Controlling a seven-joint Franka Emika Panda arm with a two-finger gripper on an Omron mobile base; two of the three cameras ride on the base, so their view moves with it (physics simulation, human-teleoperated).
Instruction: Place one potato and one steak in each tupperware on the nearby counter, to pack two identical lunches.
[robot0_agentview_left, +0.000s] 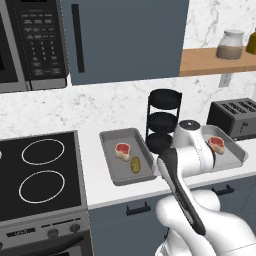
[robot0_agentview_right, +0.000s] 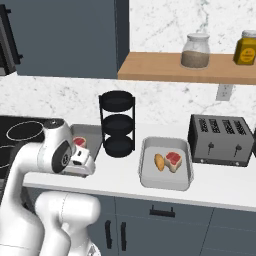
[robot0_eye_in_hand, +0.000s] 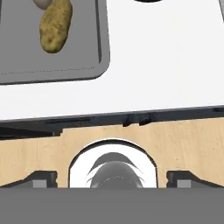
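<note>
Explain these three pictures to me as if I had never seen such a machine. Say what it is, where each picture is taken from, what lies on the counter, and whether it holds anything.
This is a computer-rendered kitchen. The white jointed thing is a robot arm on a base that can drive. Two pictures come from cameras on that base, behind the arm to its left and right, so they show the same scene from two sides. The third comes from a camera on the hand itself, looking down along the pincer, whose dark tips stand wide apart at the bottom. It is open and holds nothing.

On the white counter lie two grey tupperware trays. The left tray and the right tray each hold one potato and one steak. Between them stands a black tiered rack, and a toaster sits to the right.
</note>
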